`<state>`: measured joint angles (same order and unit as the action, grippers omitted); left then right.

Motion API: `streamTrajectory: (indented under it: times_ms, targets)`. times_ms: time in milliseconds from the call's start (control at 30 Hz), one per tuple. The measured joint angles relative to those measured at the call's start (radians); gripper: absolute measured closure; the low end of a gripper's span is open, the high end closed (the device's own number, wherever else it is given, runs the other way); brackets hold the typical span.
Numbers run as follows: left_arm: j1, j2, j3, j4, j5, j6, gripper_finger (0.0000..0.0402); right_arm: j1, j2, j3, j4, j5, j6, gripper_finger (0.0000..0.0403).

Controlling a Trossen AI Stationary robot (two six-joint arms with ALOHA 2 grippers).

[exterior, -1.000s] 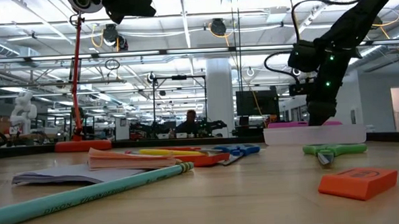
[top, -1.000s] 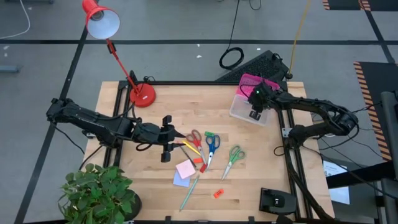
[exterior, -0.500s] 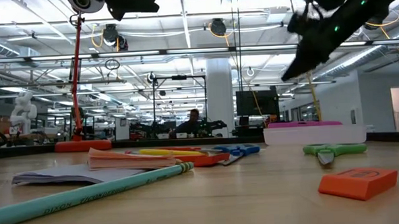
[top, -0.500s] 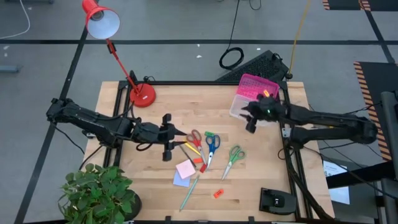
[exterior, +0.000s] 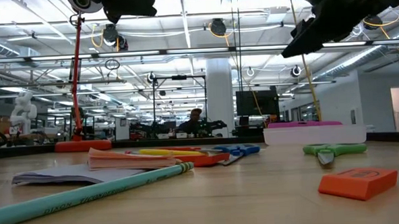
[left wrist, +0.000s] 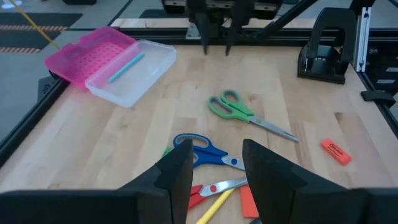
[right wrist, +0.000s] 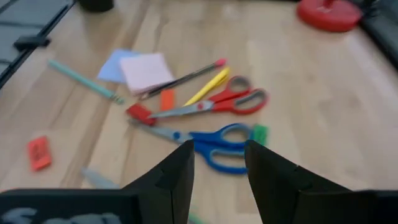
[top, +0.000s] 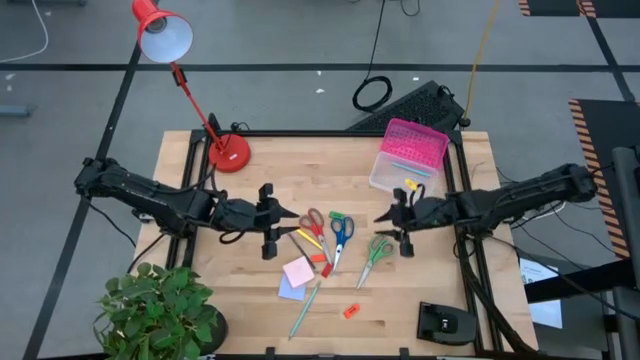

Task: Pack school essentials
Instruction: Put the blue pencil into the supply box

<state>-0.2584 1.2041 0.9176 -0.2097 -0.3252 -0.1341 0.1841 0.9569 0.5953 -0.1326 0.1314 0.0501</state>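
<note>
Red scissors (top: 313,222), blue scissors (top: 342,232), green scissors (top: 375,250), pink pad (top: 299,271), lavender pad (top: 289,290), orange eraser (top: 351,310)

The left hand (left wrist: 214,163) hides part of the blue scissors (left wrist: 198,148).

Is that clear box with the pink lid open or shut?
Open: the clear box lies uncovered with a teal pen inside, its pink lid flipped back beside it.

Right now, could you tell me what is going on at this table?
The right arm has moved away from the clear box, which already holds a teal pen. The right gripper, open and empty, hovers by the green scissors. The left gripper, open, hovers by the red scissors.
</note>
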Motion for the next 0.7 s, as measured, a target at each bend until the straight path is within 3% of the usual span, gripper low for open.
streamTrajectory:
  times_ms: [400,700]
  targets:
    - [-0.057,0.000,0.037,0.004,-0.004,-0.023,0.0256,0.060,0.191,0.038,0.128,0.003,-0.029,0.0266]
    - [-0.201,0.000,0.089,-0.008,-0.174,-0.022,0.0257,0.060,0.269,0.068,0.126,-0.003,-0.076,0.0266]
